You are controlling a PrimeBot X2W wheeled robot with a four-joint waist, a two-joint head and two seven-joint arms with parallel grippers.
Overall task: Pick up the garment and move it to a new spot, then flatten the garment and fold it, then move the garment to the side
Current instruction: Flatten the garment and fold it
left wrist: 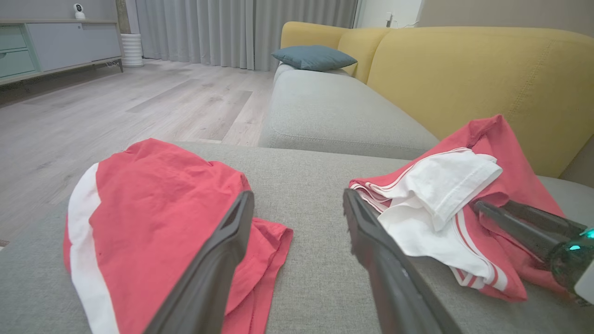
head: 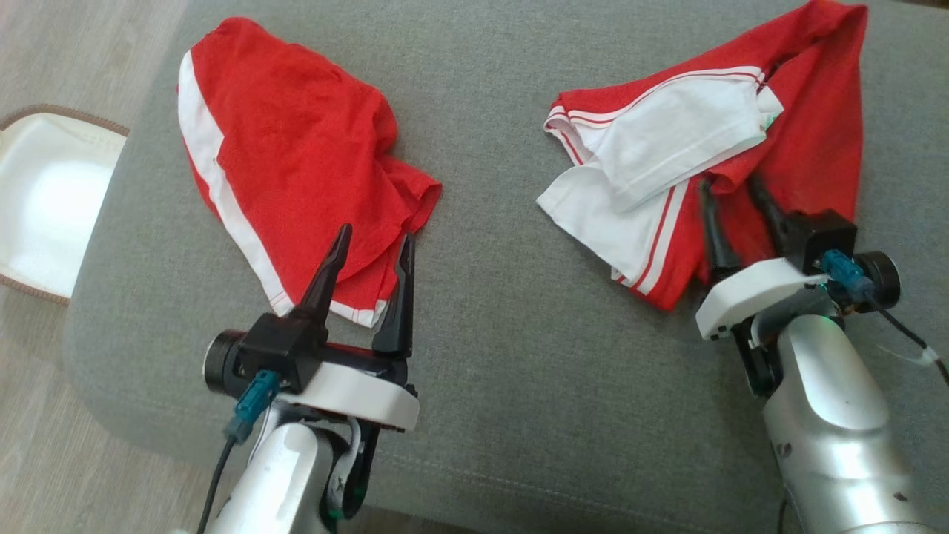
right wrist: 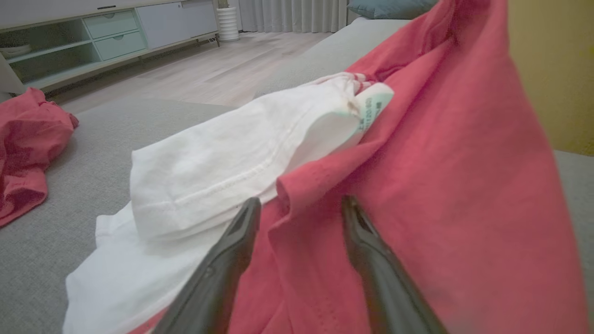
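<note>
The right gripper (head: 729, 185) is pictured low over the red-and-white garment (head: 652, 148), its 2 dark fingers (right wrist: 222, 269) spread, a raised ridge of red cloth standing between them but not yet pinched. The garment is shown crumpled on the right half of the grey seat cushion (head: 489, 334), a white panel folded over its red body and 1 red end run up toward the yellow backrest (left wrist: 464, 79). The pick-up is judged to be in hand, with nothing lifted so far. For a sound grasp, the ridge should be taken deep between the fingers before they are closed; a shallow nip at the crest is likely to be lost once the cloth's weight is taken. Several layers appear bunched here, so the lift is best made slowly, so that the whole piece is carried rather than 1 layer peeled away. To the left, well apart, a second red garment (head: 296, 148) with a white stripe is seen, and the left gripper (head: 375, 233) is held over its near hem, fingers wide and empty. That arm is best kept clear of the cloth beneath it while the lift is made. Beyond, a blue pillow (left wrist: 313, 57) and a wood floor (left wrist: 116, 106) are seen.
</note>
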